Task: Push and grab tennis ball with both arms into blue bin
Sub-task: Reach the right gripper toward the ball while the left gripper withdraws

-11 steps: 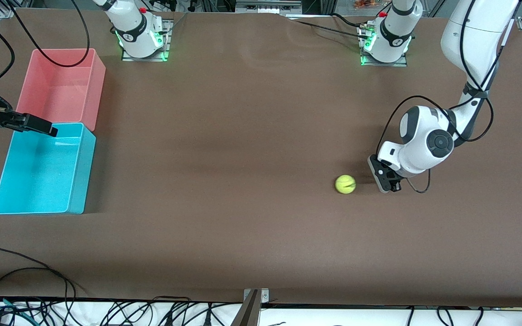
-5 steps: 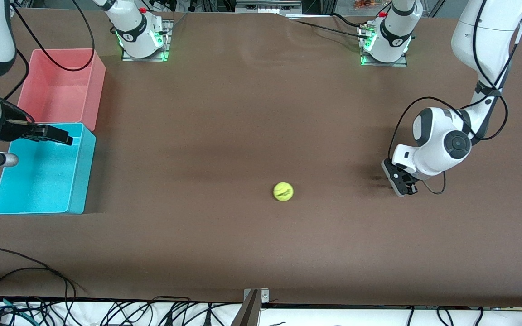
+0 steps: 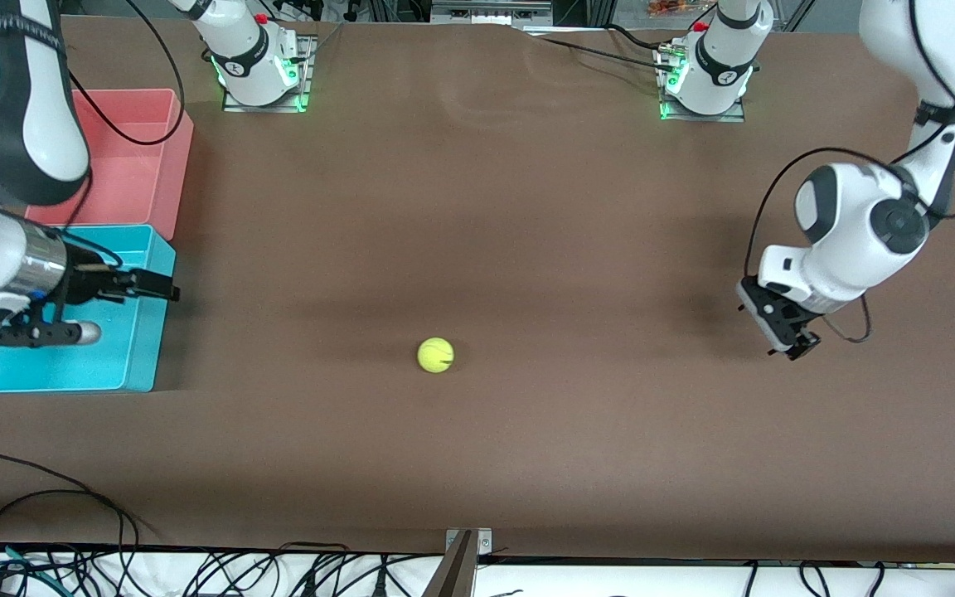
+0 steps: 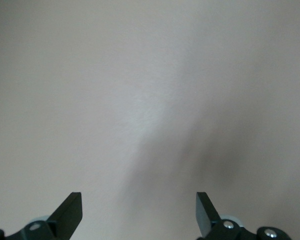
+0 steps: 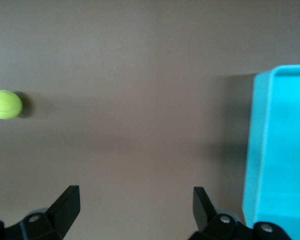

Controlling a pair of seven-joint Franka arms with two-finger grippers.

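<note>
— While it sits loose on the brown table (image 3: pixel 527 249), where is the tennis ball (image 3: pixel 435 355) exactly?
— Near the table's middle, touched by nothing, well apart from the blue bin (image 3: pixel 142 348) at the right arm's end.
— And the hands?
— The right hand (image 3: pixel 164 292) is over the bin's wall that faces the ball, fingers wide, holding nothing. The left hand (image 3: pixel 784 332) hangs low over bare table at the left arm's end — fingers wide, empty too.
— Anything else?
— A pink bin (image 3: pixel 167 157) touches the blue one, farther from the camera.
</note>
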